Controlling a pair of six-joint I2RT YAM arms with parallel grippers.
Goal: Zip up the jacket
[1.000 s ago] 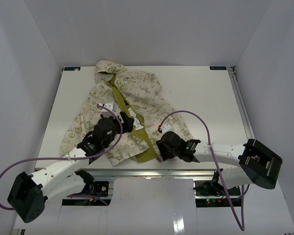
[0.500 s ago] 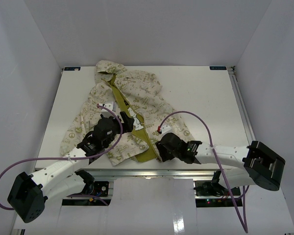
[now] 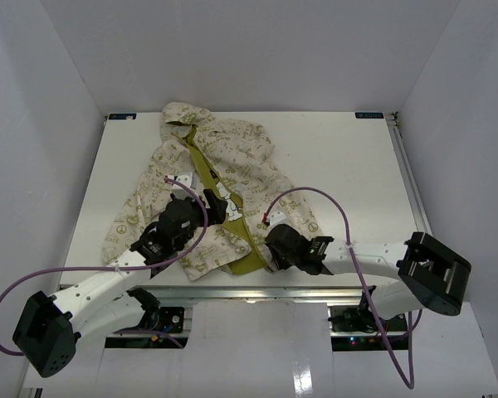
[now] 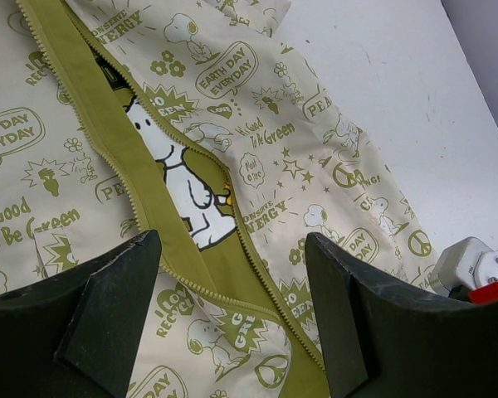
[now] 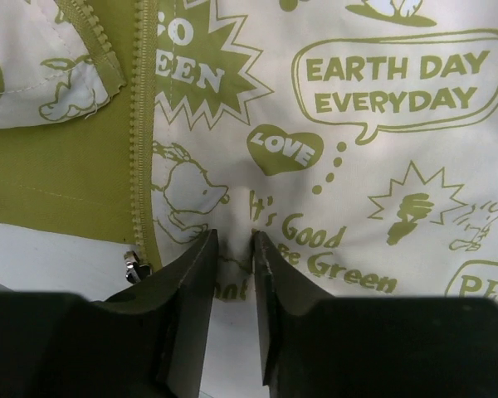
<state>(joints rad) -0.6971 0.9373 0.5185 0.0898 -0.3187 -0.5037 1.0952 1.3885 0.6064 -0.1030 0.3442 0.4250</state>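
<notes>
Right pincer (image 5: 234, 240) enters from 6 o'clock, jaws nearly together, nipping a raised fold of the jacket (image 5: 382, 166) hem. Zipper teeth (image 5: 139, 124) run vertically at 10 o'clock, and the metal zipper end (image 5: 133, 265) lies just beside the pincer.

White table (image 3: 349, 166): flat matte top, rectangular, seen from above. Back wall (image 3: 249, 50), left wall (image 3: 33, 149) and right wall (image 3: 473, 124): plain white panels enclosing the table on three sides. Side rail (image 3: 408, 182): metal strip along the table's right edge. Front rail (image 3: 232, 290): metal bar along the near edge. Corner labels (image 3: 122, 117), (image 3: 368, 115): small dark tags at the two far corners; print too small to read.
</notes>
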